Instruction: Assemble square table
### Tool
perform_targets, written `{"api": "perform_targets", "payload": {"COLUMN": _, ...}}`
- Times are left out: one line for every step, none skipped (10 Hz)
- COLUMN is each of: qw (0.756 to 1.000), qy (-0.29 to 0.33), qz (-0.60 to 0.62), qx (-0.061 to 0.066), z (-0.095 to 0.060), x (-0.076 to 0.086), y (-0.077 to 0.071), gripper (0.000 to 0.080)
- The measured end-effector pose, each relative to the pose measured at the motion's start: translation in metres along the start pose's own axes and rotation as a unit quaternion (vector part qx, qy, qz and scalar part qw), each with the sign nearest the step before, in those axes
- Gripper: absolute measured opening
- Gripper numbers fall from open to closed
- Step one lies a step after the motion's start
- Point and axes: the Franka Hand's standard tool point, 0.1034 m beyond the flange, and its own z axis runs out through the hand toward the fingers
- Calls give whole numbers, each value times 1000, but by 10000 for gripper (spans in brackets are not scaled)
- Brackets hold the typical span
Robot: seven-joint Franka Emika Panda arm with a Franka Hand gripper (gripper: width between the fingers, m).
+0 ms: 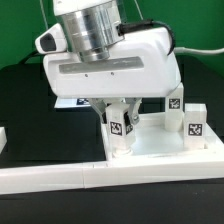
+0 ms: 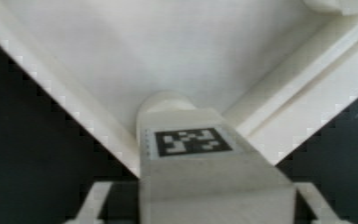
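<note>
The square table top, a white slab with a raised rim, lies flat behind the border wall. A white tagged leg stands upright in its corner nearest the exterior view's left. My gripper reaches down from above with one finger on each side of this leg, shut on it. In the wrist view the leg with its tag fills the space between the fingers, and the table top narrows to that corner below it. Two more legs stand on the slab's right side.
A long white border wall runs along the front, right against the slab. The marker board lies on the black table behind the gripper. A small white piece shows at the left edge.
</note>
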Motion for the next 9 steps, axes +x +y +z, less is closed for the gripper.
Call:
{"api": "perform_targets", "payload": {"qw": 996, "qy": 9, "qz": 92, "qx": 2, "z": 1, "x": -1, "y": -1, "gripper": 299}}
{"api": "perform_targets", "payload": {"qw": 984, "qy": 17, "qz": 177, "qx": 9, "z": 2, "x": -2, "y": -1, "gripper": 300}}
{"api": "perform_targets", "payload": {"qw": 978, "qy": 20, "qz": 209, "qx": 16, "z": 1, "x": 0, "y": 2, "gripper": 300}}
{"api": "perform_targets", "payload": {"qw": 976, "qy": 19, "qz": 214, "qx": 18, "z": 1, "x": 1, "y": 3, "gripper": 300}}
{"api": "perform_targets", "payload": {"qw": 978, "qy": 19, "qz": 209, "qx": 17, "z": 2, "x": 0, "y": 2, "gripper": 300}}
{"api": "perform_targets", "payload": {"qw": 987, "qy": 20, "qz": 159, "qx": 13, "z": 2, "x": -2, "y": 2, "gripper": 380}}
{"api": "perform_targets", "payload": {"qw": 997, "qy": 21, "qz": 76, "qx": 9, "z": 3, "x": -5, "y": 0, "gripper": 520}}
{"api": "perform_targets", "payload": {"qw": 999, "qy": 24, "qz": -35, "qx": 3, "z": 3, "x": -6, "y": -1, "gripper": 609}}
{"api": "perform_targets", "payload": {"qw": 997, "qy": 24, "qz": -67, "qx": 2, "z": 1, "x": -9, "y": -1, "gripper": 609}}
